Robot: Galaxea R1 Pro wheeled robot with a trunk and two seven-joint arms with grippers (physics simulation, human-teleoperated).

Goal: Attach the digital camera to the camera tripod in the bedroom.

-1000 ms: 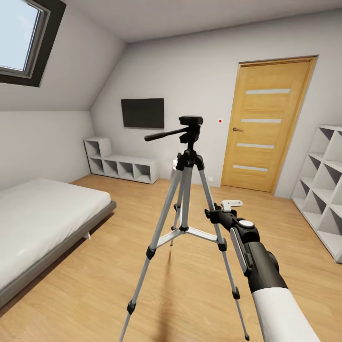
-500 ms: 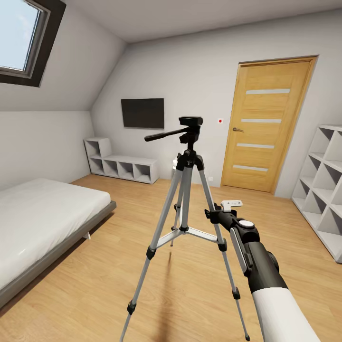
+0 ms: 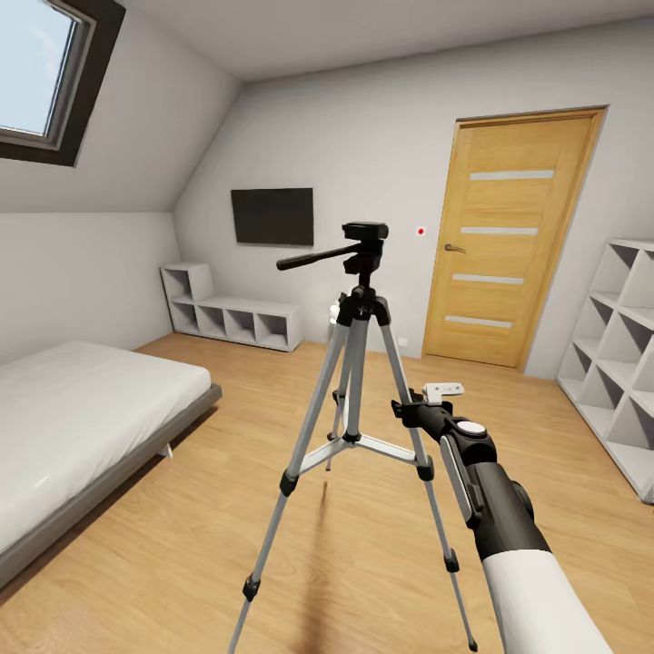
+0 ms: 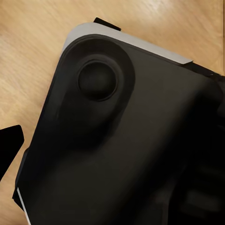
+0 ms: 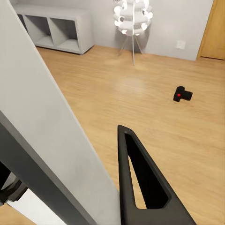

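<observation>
- Tripod construction: the camera tripod (image 3: 356, 363) has three silver telescopic legs with black joints and feet, a silver centre brace, and a black head with a long pan handle pointing toward the bed side of the room.
- Tripod position: it stands upright on the light wood floor (image 3: 227, 509) near the middle of the bedroom, between the grey low bed (image 3: 82, 427) and the wooden door (image 3: 509, 236). The head plate carries nothing.
- Camera appearance: the digital camera (image 5: 183, 94) is a small black chunky body with a red round button facing up.
- Camera position: in the right wrist view it lies on the floor, well apart from a white ball-cluster floor lamp (image 5: 133, 16) and from the low white shelf unit (image 5: 56, 28) at the wall.
- Right arm: in the head view the right gripper (image 3: 427, 400) is extended just beside one tripod leg. A silver leg crosses the right wrist view with one black finger (image 5: 140, 183) beside it. The second finger is hidden, so the jaw spread cannot be told, nor whether the leg is gripped.
- Left arm: the left wrist view is blocked by a dark rounded robot part (image 4: 122, 140) over wood floor; one black fingertip (image 4: 9, 145) is cut off at the frame edge. The opening cannot be told.
- Containers: the cube shelves (image 3: 618, 345) beside the door and the low shelf unit (image 3: 232, 318) under the wall screen (image 3: 272, 216) have empty compartments as far as can be seen.
</observation>
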